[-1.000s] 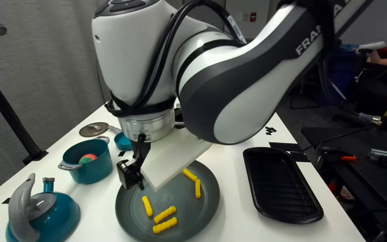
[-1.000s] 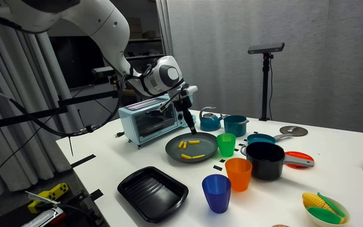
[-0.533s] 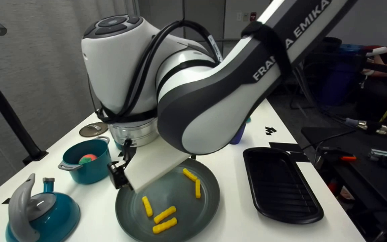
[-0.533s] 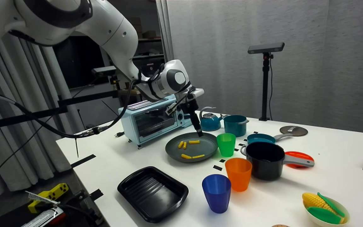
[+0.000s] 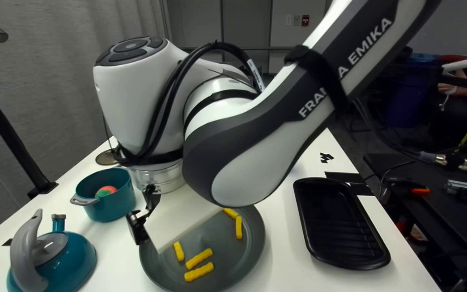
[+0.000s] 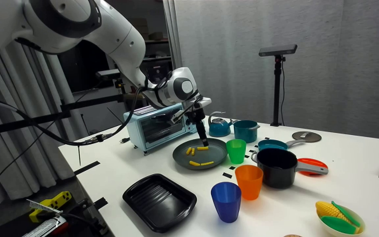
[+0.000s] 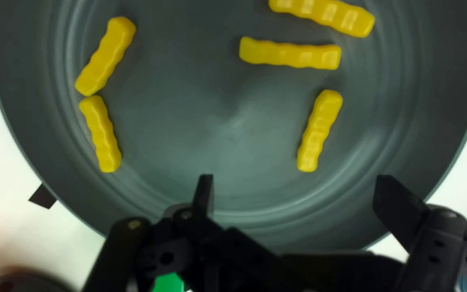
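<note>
My gripper (image 7: pixel 294 178) stands open above the dark grey round plate (image 7: pixel 424 93), with nothing between its fingertips. Several wavy yellow sticks lie flat on that plate. The closest one, a slanting yellow stick (image 7: pixel 319 130), is just ahead of the gap between the fingers in the wrist view, apart from both. Two more sticks lie crosswise beyond it, and another pair sits end to end at the left. In an exterior view the fingers (image 6: pixel 203 137) reach down close to a yellow stick (image 6: pixel 202 148); contact cannot be told. A pale panel (image 5: pixel 176 219) on the wrist partly hides the plate.
Close beside the plate stands a green cup (image 6: pixel 236 151). Around it are a light blue toaster oven (image 6: pixel 160 126), a teal kettle (image 5: pixel 63 259), a teal pot (image 5: pixel 114 207), a black tray (image 5: pixel 339 219), an orange cup (image 6: pixel 248 182), a blue cup (image 6: pixel 226 201) and a black saucepan (image 6: pixel 276 171).
The arm has shifted sideways, left in an exterior view with the panel in front, then come down lower over the plate. The yellow sticks and the plate have stayed put.
</note>
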Robot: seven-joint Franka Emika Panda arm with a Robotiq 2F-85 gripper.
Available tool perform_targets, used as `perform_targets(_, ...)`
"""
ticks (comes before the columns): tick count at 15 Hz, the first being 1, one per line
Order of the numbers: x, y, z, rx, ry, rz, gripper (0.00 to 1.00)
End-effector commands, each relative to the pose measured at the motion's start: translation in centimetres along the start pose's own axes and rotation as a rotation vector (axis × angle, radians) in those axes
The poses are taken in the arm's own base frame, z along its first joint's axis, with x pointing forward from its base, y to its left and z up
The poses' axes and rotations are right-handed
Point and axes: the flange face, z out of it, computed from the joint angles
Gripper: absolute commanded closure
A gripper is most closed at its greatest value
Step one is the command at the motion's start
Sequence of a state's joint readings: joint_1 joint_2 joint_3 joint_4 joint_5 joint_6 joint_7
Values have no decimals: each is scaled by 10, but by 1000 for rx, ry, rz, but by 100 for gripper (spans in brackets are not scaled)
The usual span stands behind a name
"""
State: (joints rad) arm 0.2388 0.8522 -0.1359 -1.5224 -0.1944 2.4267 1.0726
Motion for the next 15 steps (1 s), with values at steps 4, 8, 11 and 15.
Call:
perform_targets(4, -10, -16, 2, -8, -24, -1, 0)
perform_targets(8, -16, -21, 9, -14, -24, -2, 0)
perform_targets(11, -21, -23, 17, -22, -26, -6, 0)
perform_targets(15, -26, -25, 26, -33, -25, -9, 0)
